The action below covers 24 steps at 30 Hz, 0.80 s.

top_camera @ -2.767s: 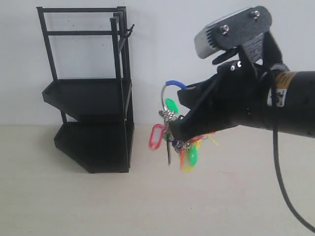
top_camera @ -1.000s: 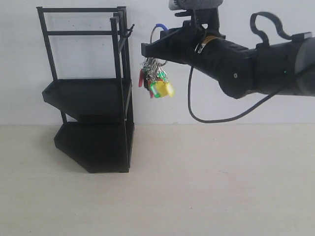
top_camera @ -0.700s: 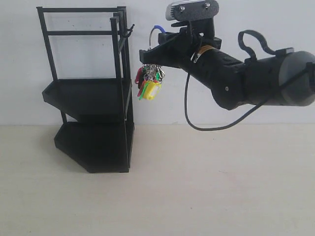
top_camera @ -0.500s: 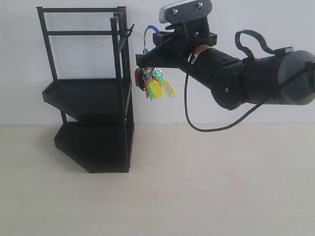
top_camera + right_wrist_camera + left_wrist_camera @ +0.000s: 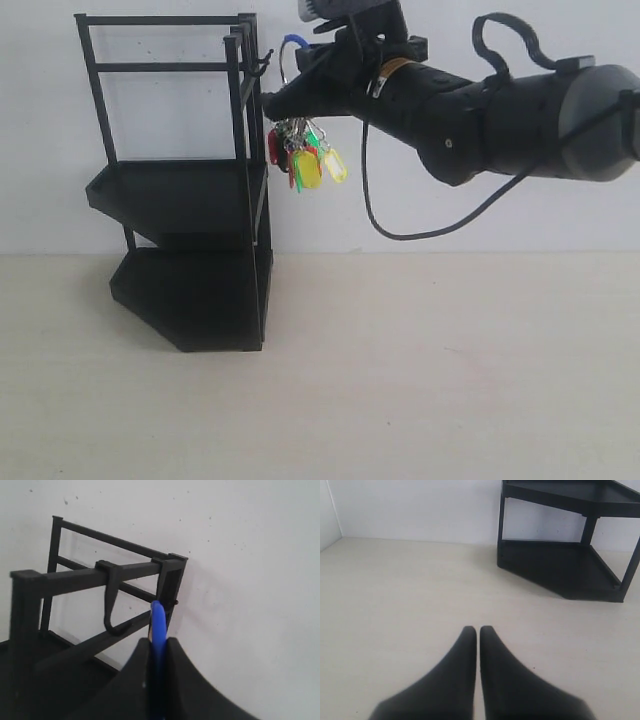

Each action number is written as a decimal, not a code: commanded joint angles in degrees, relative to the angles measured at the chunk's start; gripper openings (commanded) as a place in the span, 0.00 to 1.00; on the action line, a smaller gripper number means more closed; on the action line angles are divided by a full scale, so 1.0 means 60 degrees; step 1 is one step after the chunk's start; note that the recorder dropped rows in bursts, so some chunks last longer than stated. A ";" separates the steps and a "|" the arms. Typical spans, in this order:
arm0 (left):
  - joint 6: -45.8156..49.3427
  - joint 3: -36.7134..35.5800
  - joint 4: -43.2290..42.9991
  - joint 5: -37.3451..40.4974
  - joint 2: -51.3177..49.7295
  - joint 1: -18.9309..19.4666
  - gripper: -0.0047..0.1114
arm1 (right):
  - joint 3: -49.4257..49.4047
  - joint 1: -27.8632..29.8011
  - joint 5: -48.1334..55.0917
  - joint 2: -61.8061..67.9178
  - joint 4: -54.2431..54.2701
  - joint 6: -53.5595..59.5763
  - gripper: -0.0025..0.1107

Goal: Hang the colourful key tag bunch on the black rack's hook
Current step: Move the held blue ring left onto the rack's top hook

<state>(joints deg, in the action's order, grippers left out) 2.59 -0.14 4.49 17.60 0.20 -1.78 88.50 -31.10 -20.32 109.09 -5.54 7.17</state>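
The colourful key tag bunch (image 5: 303,158) hangs in the air from its blue loop (image 5: 158,625), which my right gripper (image 5: 275,103) is shut on. It sits just right of the black rack (image 5: 185,190), close to the hook (image 5: 262,65) at the upper corner post. In the right wrist view the hook (image 5: 114,611) curves down from the top bar, just beside the loop and not through it. My left gripper (image 5: 477,630) is shut on nothing, low over the table, facing the rack's lower shelves (image 5: 570,565).
A white wall stands right behind the rack. The pale table (image 5: 400,380) stretches in front and to the right of it. A black cable (image 5: 380,215) droops below my right arm.
My right arm has carried the bunch up and leftward, from mid-table height to beside the rack's hook. The tags swing a little. The left gripper was already shut and has not moved.
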 commanded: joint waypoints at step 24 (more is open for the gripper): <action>0.0003 0.0023 0.0018 -0.0107 -0.0033 0.0032 0.08 | 0.0570 -0.0372 0.0171 0.0396 0.0354 0.0963 0.02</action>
<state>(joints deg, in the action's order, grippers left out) 2.59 -0.14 4.49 17.60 0.20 -1.78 91.22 -33.17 -18.40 111.93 -3.71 12.80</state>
